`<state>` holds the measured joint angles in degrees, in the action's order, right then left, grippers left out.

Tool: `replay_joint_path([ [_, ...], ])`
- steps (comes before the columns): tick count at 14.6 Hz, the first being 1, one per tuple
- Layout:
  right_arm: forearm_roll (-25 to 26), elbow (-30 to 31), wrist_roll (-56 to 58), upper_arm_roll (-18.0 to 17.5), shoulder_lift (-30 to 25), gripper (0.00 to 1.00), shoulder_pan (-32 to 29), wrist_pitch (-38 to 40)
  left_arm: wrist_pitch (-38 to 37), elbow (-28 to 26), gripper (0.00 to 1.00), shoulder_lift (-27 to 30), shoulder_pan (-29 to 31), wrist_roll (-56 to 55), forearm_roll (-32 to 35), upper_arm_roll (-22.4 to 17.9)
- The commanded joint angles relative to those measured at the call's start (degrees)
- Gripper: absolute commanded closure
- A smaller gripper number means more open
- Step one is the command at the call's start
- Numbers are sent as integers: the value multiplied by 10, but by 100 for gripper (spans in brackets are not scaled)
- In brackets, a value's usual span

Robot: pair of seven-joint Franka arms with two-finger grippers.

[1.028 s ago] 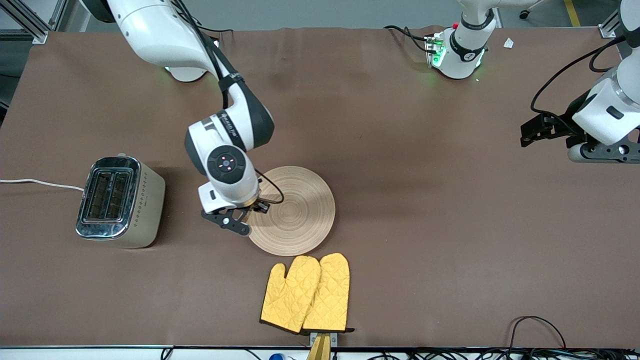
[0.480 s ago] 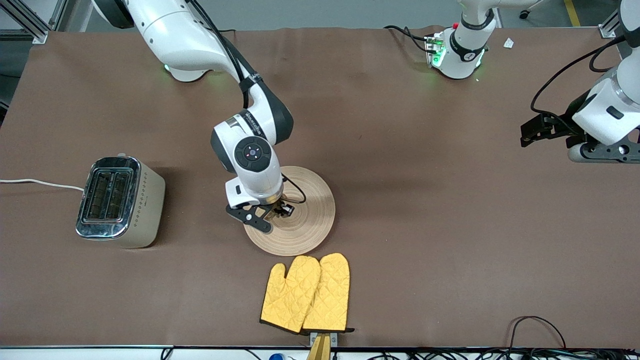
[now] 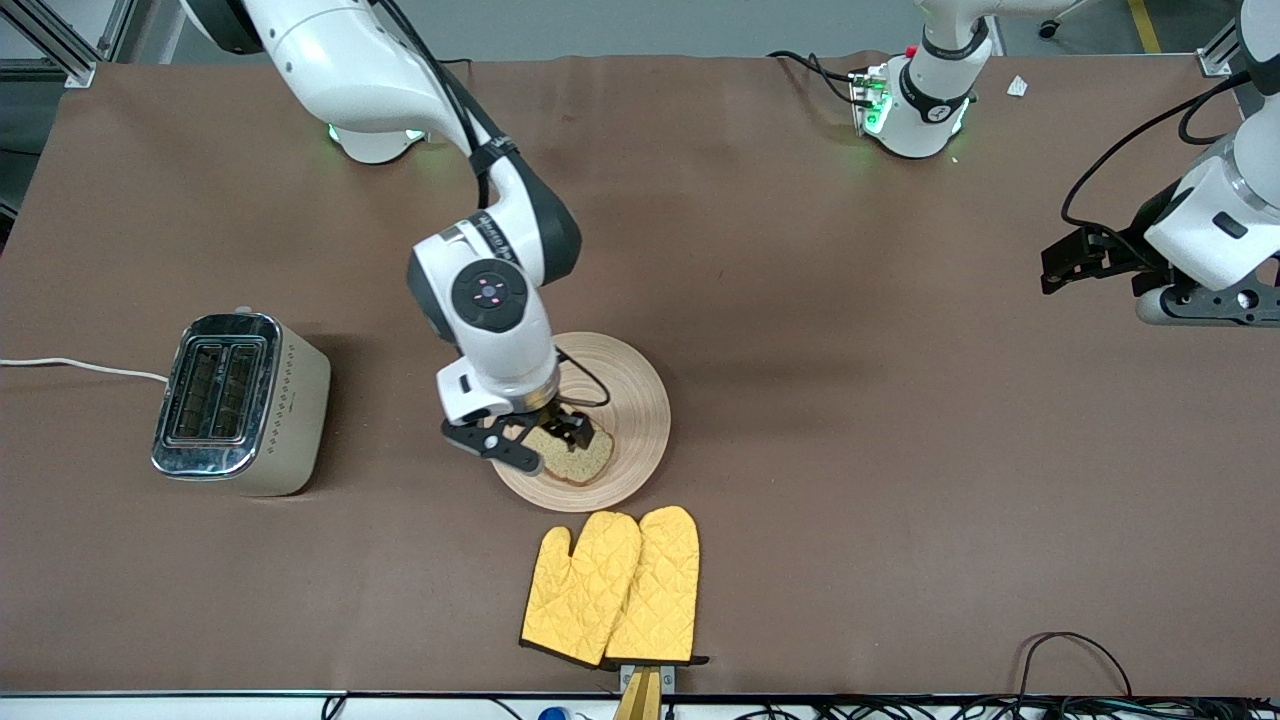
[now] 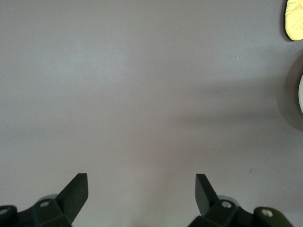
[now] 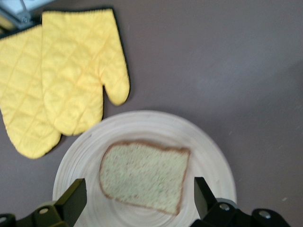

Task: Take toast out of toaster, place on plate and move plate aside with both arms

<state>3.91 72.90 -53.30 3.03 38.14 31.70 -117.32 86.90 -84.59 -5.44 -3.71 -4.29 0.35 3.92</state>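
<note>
A: Where is the toast?

B: The toast (image 3: 572, 458) lies flat on the plate (image 3: 640, 400), on the part nearest the camera, directly under the right gripper (image 3: 540, 440).

A: Is it gripped?

B: No. The fingers (image 5: 71, 198) spread wide either side of the slice, holding nothing.

A: The left gripper (image 4: 142, 194)?

B: It waits wide open and empty, well apart from the plate.

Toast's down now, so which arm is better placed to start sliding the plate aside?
Right, probably. The right claw hangs open over the plate, well above the toast. The left claw waits open at the left arm's end of the table.
</note>
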Motion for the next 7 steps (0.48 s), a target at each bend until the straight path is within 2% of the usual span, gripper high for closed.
replay_joint_path([
  [1,4,15,91,-8,-56,0,-57,68,-13,14,0,-4,-2,6,11,0],
  [4,3,32,210,-8,-111,0,-117,119,-13,14,0,-4,-2,6,11,0],
  [7,0,93,322,-9,-191,0,-181,126,-13,14,0,-4,-2,6,11,0],
])
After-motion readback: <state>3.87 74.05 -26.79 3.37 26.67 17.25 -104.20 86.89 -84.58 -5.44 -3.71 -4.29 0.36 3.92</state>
